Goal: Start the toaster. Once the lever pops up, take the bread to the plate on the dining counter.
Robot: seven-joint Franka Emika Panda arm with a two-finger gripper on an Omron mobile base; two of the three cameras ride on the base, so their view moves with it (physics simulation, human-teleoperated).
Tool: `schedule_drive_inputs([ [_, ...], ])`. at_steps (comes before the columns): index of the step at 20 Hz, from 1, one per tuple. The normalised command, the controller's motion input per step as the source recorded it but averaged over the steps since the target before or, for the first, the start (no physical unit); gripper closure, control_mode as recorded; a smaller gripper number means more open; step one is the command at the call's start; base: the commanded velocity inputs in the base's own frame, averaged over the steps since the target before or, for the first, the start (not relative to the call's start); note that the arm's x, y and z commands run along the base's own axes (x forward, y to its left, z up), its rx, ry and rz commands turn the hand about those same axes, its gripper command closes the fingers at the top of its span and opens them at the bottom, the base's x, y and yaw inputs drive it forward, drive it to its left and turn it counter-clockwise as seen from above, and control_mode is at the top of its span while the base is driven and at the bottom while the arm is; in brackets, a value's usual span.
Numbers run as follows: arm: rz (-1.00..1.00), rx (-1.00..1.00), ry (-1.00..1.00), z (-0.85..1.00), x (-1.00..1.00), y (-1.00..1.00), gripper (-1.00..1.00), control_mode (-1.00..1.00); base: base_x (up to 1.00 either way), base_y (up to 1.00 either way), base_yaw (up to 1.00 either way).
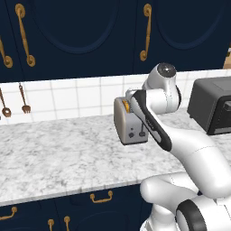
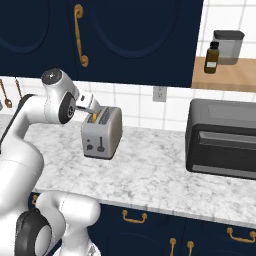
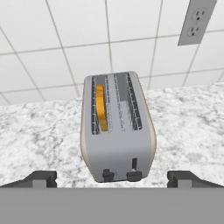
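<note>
Hand view: gripper [image 3: 112,178] spread wide, holding nothing, one dark fingertip [image 3: 41,178] low on each side of the toaster [image 3: 117,131]; both tips in full view above the bottom margin. Toaster upright on the marbled counter [image 3: 39,131], narrow control face toward the camera. Bread [image 3: 101,108] seated in the left slot, seen edge-on as a golden strip, tan face hidden by the slot wall; right slot bare. Lever [image 3: 134,164] at the lower right of the control face, with dark knobs beside it along the bottom edge. Wall outlet [image 3: 196,19] above and right of the toaster, top cut off.

Left base view: hanging utensils [image 1: 23,98] far left of the toaster [image 1: 130,122]; toaster's right half hidden behind the arm; gripper concealed. Black toaster oven [image 1: 213,104] to the right, cut off by the frame edge.

Right base view: hand just above the toaster [image 2: 102,132], fingers hard to make out. Bread [image 2: 93,118] barely showing at the slot. Toaster oven [image 2: 223,138] well to the right; brown bottle [image 2: 212,57] on a shelf above it.
</note>
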Motion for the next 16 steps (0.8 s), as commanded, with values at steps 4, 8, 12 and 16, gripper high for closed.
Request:
schedule_drive_inputs([
  [4, 0.00, 0.00, 0.00, 0.00, 0.00, 0.00, -1.00, -1.00, 0.00, 0.00, 0.00],
  [8, 0.00, 0.00, 0.00, 0.00, 0.00, 0.00, -1.00, -1.00, 0.00, 0.00, 0.00],
  [12, 0.00, 0.00, 0.00, 0.00, 0.00, 0.00, -1.00, -1.00, 0.00, 0.00, 0.00],
  [16, 0.00, 0.00, 0.00, 0.00, 0.00, 0.00, -1.00, -1.00, 0.00, 0.00, 0.00],
])
